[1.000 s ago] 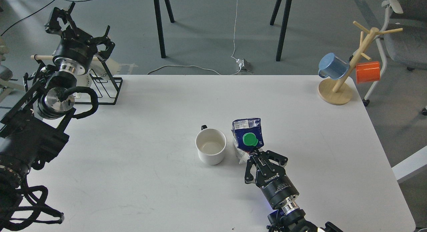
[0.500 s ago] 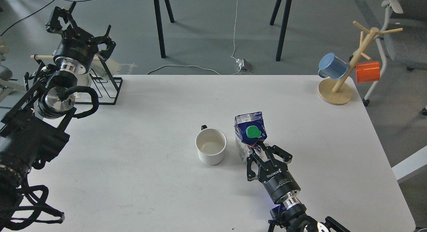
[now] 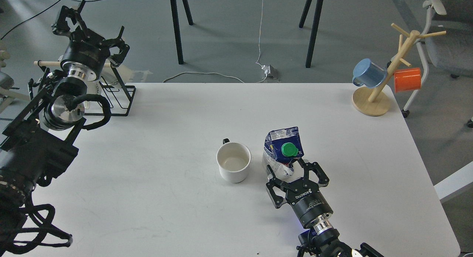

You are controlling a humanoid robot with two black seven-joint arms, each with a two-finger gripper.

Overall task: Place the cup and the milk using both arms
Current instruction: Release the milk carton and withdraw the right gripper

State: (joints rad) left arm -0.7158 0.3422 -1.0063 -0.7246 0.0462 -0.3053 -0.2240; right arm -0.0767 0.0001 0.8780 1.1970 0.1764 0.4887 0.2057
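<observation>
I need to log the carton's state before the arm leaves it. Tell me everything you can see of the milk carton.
The milk carton is a dark blue carton with a white lower part, a pale printed label on its top edge and a green screw cap, which is on. It stands on the white table, right of the white cup with a gap between them. Its body looks crumpled and leans slightly. The right gripper sits just in front of it, fingers spread on either side of its lower part; contact cannot be judged.
</observation>
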